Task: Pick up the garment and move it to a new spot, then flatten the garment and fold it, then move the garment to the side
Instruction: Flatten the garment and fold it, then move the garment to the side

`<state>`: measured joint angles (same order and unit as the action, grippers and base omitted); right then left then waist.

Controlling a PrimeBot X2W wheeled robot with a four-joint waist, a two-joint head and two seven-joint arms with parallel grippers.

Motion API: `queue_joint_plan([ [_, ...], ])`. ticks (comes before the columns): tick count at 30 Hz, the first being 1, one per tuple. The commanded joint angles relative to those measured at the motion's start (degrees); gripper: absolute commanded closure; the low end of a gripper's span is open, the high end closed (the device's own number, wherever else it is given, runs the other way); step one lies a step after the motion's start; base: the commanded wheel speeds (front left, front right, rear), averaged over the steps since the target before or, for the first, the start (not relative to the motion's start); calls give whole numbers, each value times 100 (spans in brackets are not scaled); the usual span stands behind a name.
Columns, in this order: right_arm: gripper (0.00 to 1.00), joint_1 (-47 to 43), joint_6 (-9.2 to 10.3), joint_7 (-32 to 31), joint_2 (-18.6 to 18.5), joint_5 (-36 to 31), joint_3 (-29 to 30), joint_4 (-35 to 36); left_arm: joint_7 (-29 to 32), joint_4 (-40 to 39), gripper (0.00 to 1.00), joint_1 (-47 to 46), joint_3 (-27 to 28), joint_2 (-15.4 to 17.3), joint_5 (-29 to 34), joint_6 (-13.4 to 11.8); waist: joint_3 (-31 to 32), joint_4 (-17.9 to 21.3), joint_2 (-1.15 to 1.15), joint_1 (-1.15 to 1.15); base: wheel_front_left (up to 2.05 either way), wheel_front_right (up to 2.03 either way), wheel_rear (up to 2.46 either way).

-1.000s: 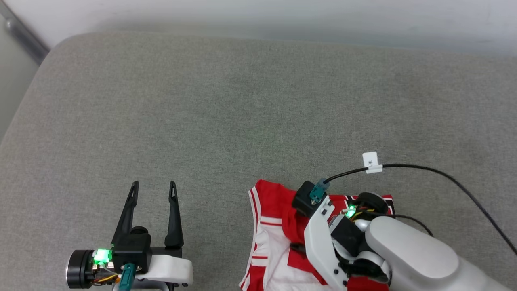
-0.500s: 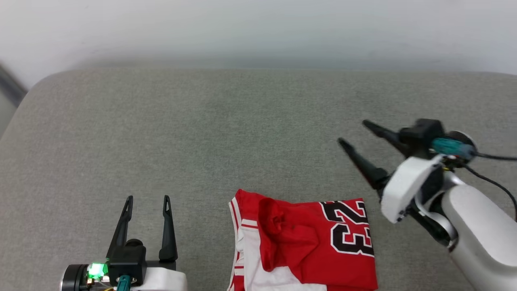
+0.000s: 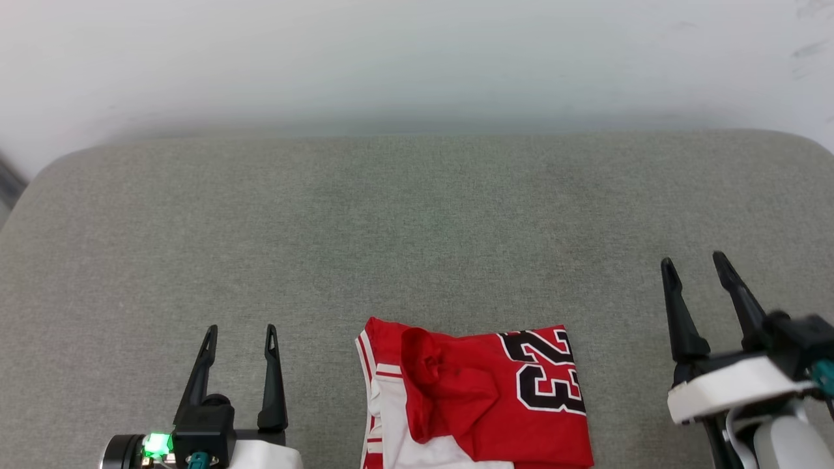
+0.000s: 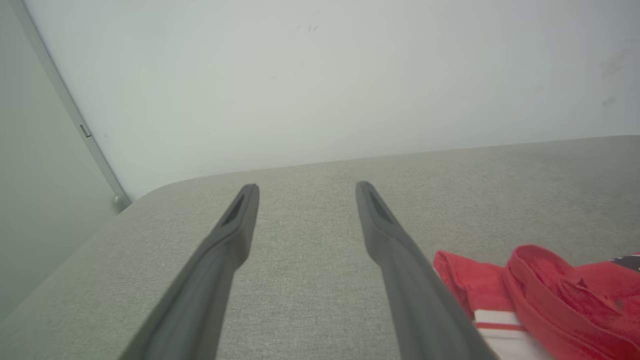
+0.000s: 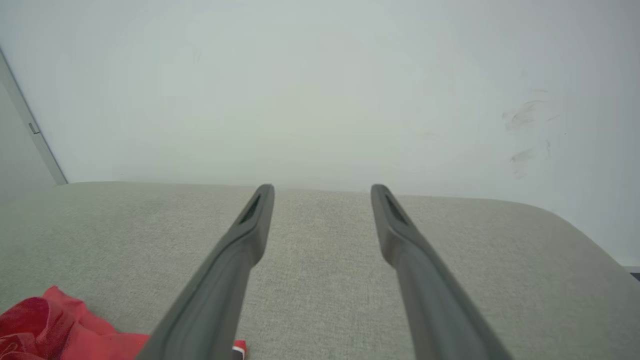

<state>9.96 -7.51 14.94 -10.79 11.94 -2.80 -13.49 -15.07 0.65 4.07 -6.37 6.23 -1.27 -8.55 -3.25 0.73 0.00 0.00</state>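
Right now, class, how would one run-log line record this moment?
left hand: open, empty | right hand: open, empty | garment: folded, lying on grey cushion between the hands, touched by neither

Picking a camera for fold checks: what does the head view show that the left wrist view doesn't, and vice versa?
Head view adds: the right gripper, open, to the right of the garment, and the readable "23" print.
Left wrist view adds: the clip on the wall strip.
Both: the left gripper, open and empty; the garment's red collar; the grey cushion; the pale wall.
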Motion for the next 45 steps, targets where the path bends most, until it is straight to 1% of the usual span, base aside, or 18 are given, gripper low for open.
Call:
queue_joint_plan([
  [1, 0, -261, 4, 26, 173, -60, 131, 240, -13, -31, 0, 70, 15, -26, -31, 46, 39, -9, 0, 0, 0, 0, 0],
  [7, 0, -1086, 4, 22, 570, -144, 462, 936, -13, -43, 0, 179, 0, -65, -81, 156, 158, -96, 0, 0, 0, 0, 0],
  [14, 0, -1794, 4, 23, 759, -152, 610, 1438, -13, -98, 0, 310, 22, -97, -85, 243, 225, -159, 0, 0, 0, 0, 0],
  [19, 0, -1915, 4, 23, 794, -132, 560, 1516, -13, -130, 0, 383, 64, -114, -65, 279, 221, -139, 0, 0, 0, 0, 0],
  [22, 0, -1659, 4, 24, 798, -230, 513, 1635, -13, -146, 0, 386, 91, -125, -50, 277, 206, -118, 0, 0, 0, 0, 0],
  [23, 0, -1542, 4, 24, 768, -279, 500, 1678, -13, -152, 0, 388, 100, -130, -48, 281, 196, -110, 0, 0, 0, 0, 0],
  [26, 0, -1102, 4, 24, 490, -382, 482, 1772, -13, -143, 0, 360, 96, -142, -39, 319, 144, -106, 0, 0, 0, 0, 0],
  [28, 0, -731, 4, -11, 224, -450, 392, 1746, -13, -134, 0, 321, 87, -148, -21, 337, 104, -107, 0, 0, 0, 0, 0],
  [29, 0, -519, 4, -127, 74, -466, 321, 1708, -13, -130, 0, 307, 87, -154, -20, 336, 88, -108, 0, 0, 0, 0, 0],
  [31, 0, -86, 4, -486, -269, -494, 111, 1664, -13, -140, 0, 284, 96, -166, -20, 344, 36, -108, 0, 0, 0, 0, 0],
  [32, 0, 76, 4, -850, -471, -467, -48, 1586, -13, -143, 0, 273, 95, -171, -18, 352, 12, -117, 0, 0, 0, 0, 0],
  [33, 0, 235, 4, -1264, -615, -321, -219, 1527, -13, -139, 0, 272, 95, -173, -10, 360, -4, -119, 0, 0, 0, 0, 0],
  [35, 0, 646, 5, -2085, -1027, -10, -535, 1473, -13, -137, 0, 257, 97, -182, -5, 374, -42, -127, 0, 0, 0, 0, 0],
  [38, 0, 960, 4, -3497, -1489, 832, -1020, 1344, -13, -126, 0, 222, 112, -196, -17, 385, -89, -146, 0, 0, 0, 0, 0],
  [40, 0, 1152, 6, -4364, -1744, 1467, -1154, 1257, -13, -127, 0, 179, 119, -208, -22, 380, -132, -158, 0, 0, 0, 0, 0],
  [43, 0, 1159, 5, -5559, -1941, 2327, -1264, 1075, -13, -132, 0, 114, 113, -220, -16, 397, -212, -197, 0, 0, 0, 0, 0],
  [45, 0, 1109, 4, -6220, -2084, 2819, -1250, 988, -13, -135, 0, 72, 94, -227, -11, 412, -280, -244, 0, 0, 0, 0, 0],
])
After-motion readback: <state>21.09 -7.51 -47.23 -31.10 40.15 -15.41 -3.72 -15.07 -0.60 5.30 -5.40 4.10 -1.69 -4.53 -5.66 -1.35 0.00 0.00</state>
